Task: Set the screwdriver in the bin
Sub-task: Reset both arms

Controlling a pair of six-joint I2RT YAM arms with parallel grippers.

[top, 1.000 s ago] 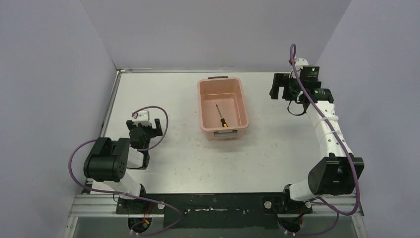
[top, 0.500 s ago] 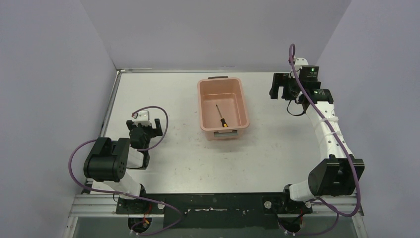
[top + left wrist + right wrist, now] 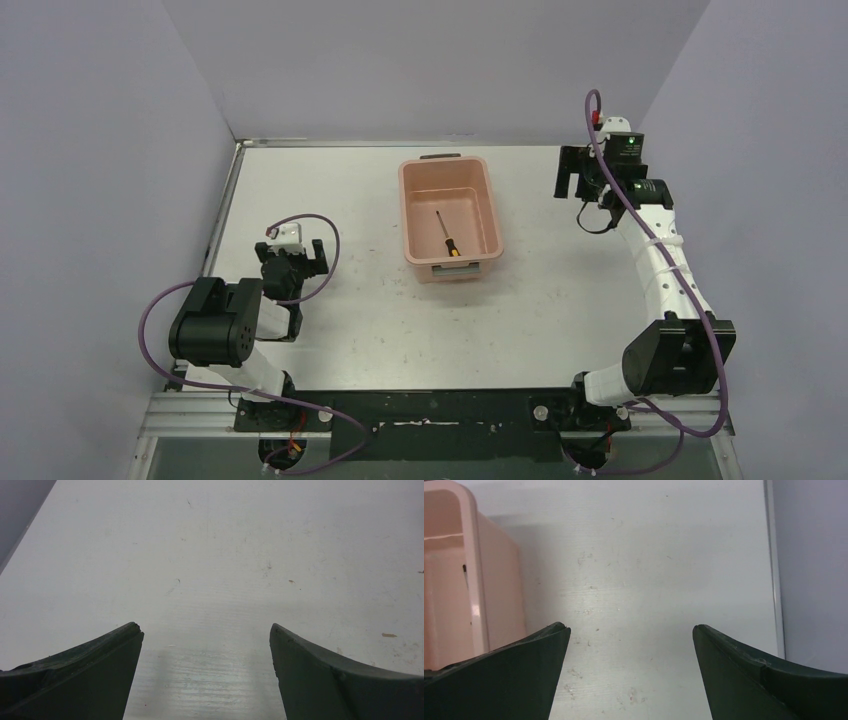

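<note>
The screwdriver (image 3: 447, 236) lies inside the salmon-pink bin (image 3: 408, 215) on its floor, handle toward the near end. The bin's wall also shows at the left of the right wrist view (image 3: 479, 585). My right gripper (image 3: 572, 175) is open and empty, to the right of the bin near the table's far right; in its wrist view (image 3: 630, 630) only bare table lies between the fingers. My left gripper (image 3: 295, 258) is open and empty, well left of the bin; in its wrist view (image 3: 205, 630) it is over bare table.
The white table (image 3: 360, 300) is walled at the back and both sides. A metal edge strip (image 3: 774, 580) and the right wall stand close to my right gripper. Purple cables run along both arms.
My right gripper has shifted slightly to the right, away from the bin. The left arm, the bin and the screwdriver have not moved.
</note>
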